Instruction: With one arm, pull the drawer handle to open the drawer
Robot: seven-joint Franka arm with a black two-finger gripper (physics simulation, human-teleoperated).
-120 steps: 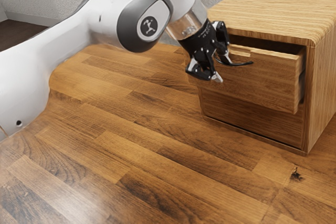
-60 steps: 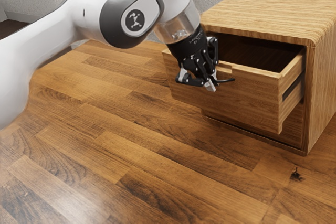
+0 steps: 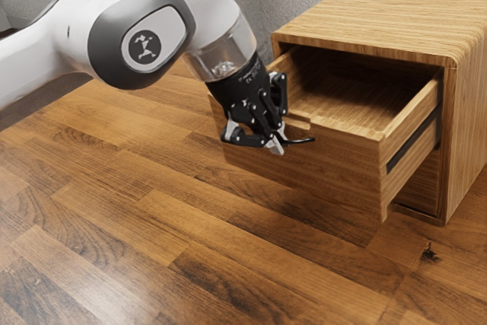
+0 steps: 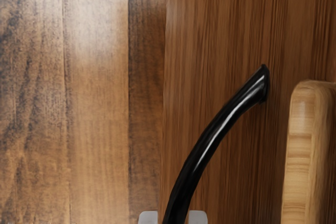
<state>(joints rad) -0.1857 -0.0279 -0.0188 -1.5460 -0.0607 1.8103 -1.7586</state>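
A wooden cabinet [image 3: 396,13] stands at the exterior view's right, with its upper drawer [image 3: 319,169] pulled well out toward the arm and its bare inside showing. The thin black curved handle [image 3: 298,141] sticks out from the drawer front. My black gripper [image 3: 261,139] is at that handle, shut on it. In the wrist view the handle [image 4: 226,124] arcs off the drawer front [image 4: 210,35] and runs down between my two pale fingertips [image 4: 148,217]. The drawer's light top edge [image 4: 307,150] is beside it.
Wood plank floor [image 3: 152,249] spreads out in front of the cabinet and under the arm. A small dark speck [image 3: 429,253] lies on the floor near the cabinet's lower corner. The lower cabinet front [image 3: 418,192] sits back behind the drawer.
My gripper has moved toward the exterior view's left with the handle in it, and the drawer has slid much farther out of the cabinet.
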